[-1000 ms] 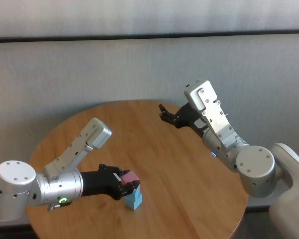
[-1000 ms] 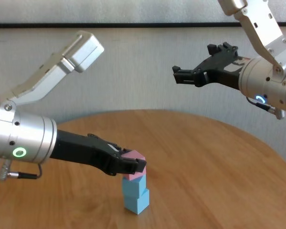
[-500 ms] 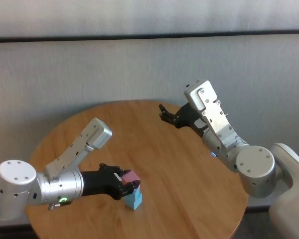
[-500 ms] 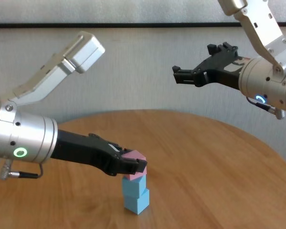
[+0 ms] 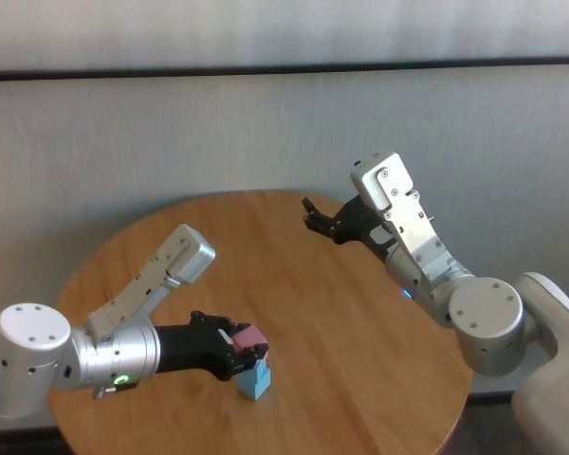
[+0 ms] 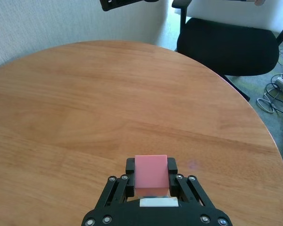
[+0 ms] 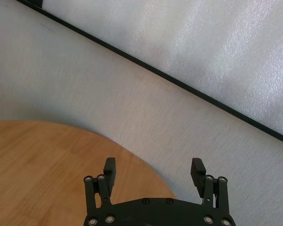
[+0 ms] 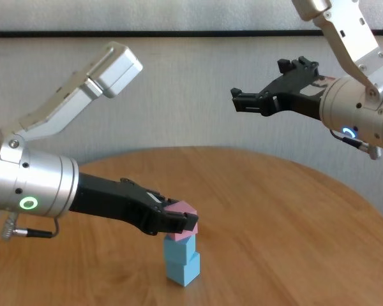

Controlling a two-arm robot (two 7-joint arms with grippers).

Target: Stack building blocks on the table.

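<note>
From my wrist feed the left tool (image 6: 151, 181) and the pink block (image 6: 151, 178) hide both blue blocks beneath. I can't tell whether the pink block rests on the stack. On the chest camera the tabletop (image 8: 293, 210) is cut off at the lower edge.

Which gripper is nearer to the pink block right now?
The left. The left gripper is shut on the pink block, holding it over the two blue blocks. The right gripper hangs open, raised high over the table's far side, well away.
</note>
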